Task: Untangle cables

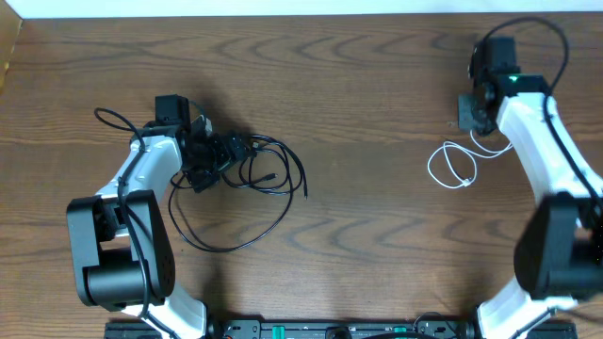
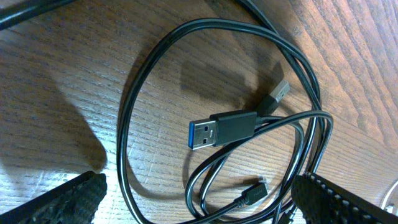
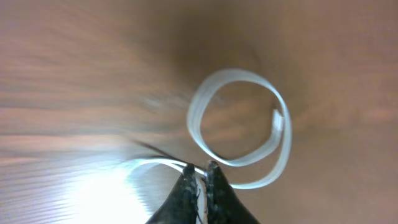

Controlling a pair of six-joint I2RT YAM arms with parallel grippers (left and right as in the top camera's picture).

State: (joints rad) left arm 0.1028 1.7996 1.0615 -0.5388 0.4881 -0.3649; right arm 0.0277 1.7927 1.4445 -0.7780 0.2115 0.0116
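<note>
The black cable [image 1: 268, 179] lies in loose overlapping loops left of centre, and one long loop trails toward the front. My left gripper [image 1: 219, 155] hovers over the coil's left side, open wide. In the left wrist view its fingers [image 2: 69, 200] straddle the loops, with the gripper [image 2: 199, 182] empty. A blue-tipped USB plug [image 2: 222, 129] and a small plug [image 2: 255, 191] lie inside the coil. The white cable [image 1: 450, 168] is curled at the right. My right gripper [image 1: 474, 115] is shut on it. Seen from the right wrist, the white cable [image 3: 239, 124] runs into the pinched gripper [image 3: 200, 167].
The two cables lie far apart on the brown wood table [image 1: 367, 75]. The arms' own thick black cables arc beside each wrist, one at the left [image 1: 113, 121] and one at the right [image 1: 551, 33]. The arm bases stand along the front edge.
</note>
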